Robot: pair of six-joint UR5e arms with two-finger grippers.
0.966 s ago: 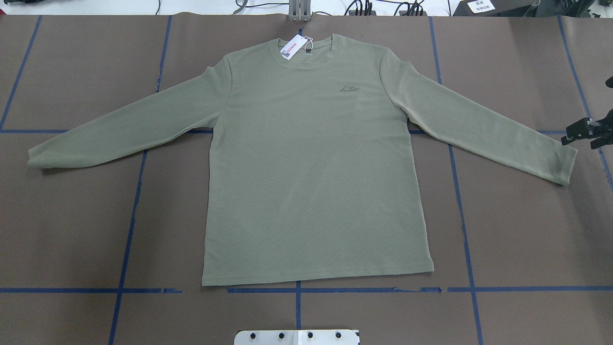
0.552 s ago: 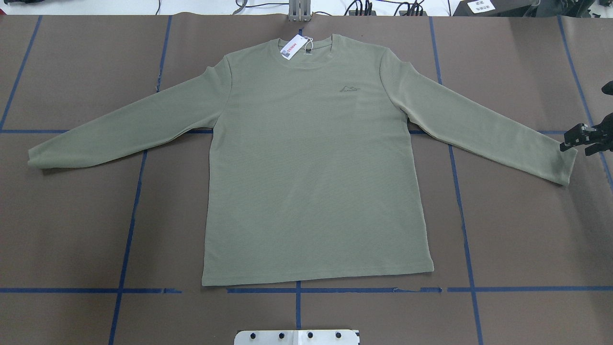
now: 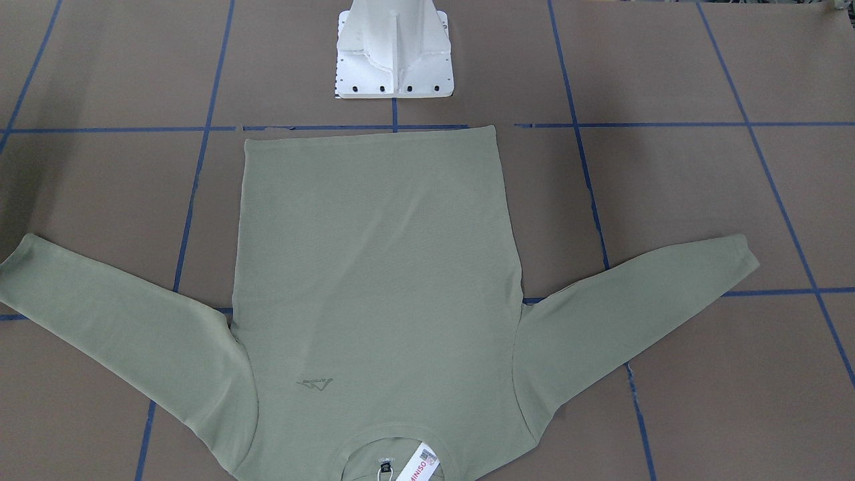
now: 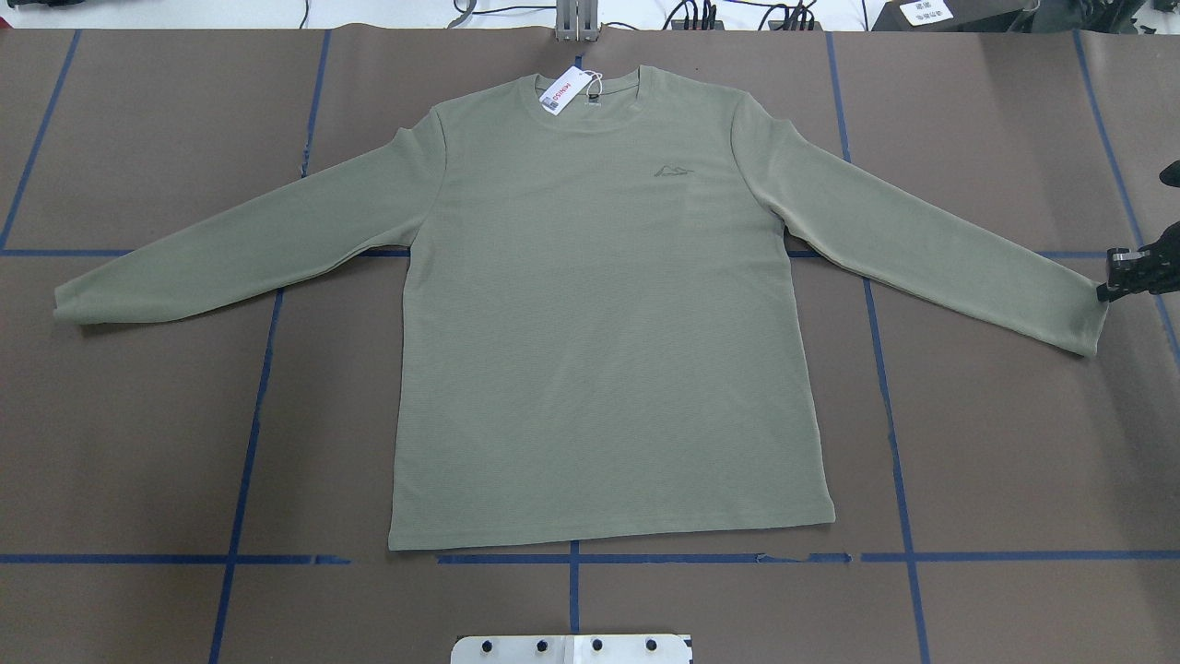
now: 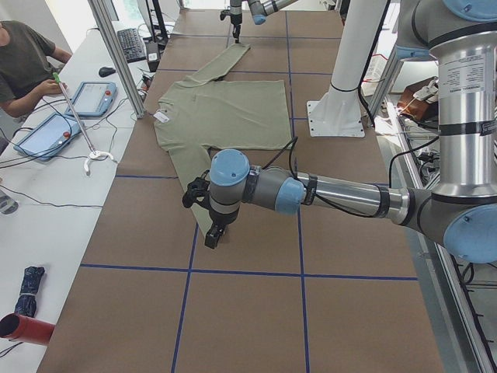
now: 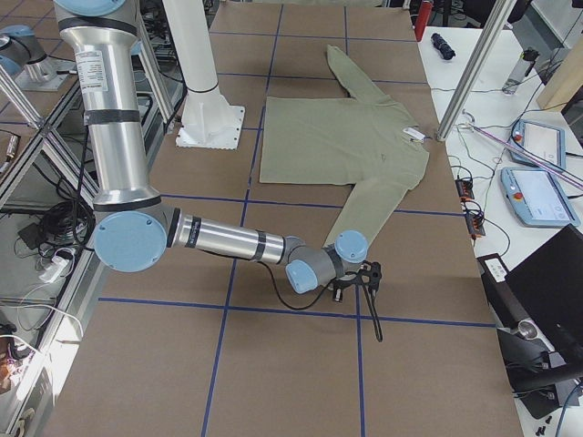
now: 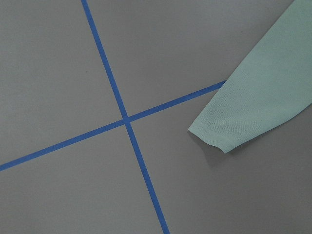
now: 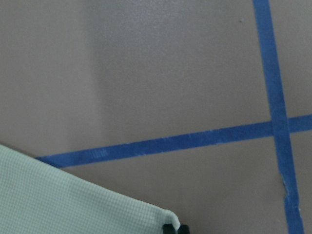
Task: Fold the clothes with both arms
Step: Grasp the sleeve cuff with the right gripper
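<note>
The sage-green long-sleeved knit shirt (image 4: 599, 323) is laid flat on the brown worktop (image 4: 138, 443), sleeves spread. Sleeve grasping is judged to be the step in hand: the black right hand (image 4: 1111, 286) is set at one cuff corner (image 8: 158, 214), and the left hand (image 5: 211, 237) is near the other. The left hand is open, and the right is nearly closed and still closing. Secure cuff grips are required next.
</note>
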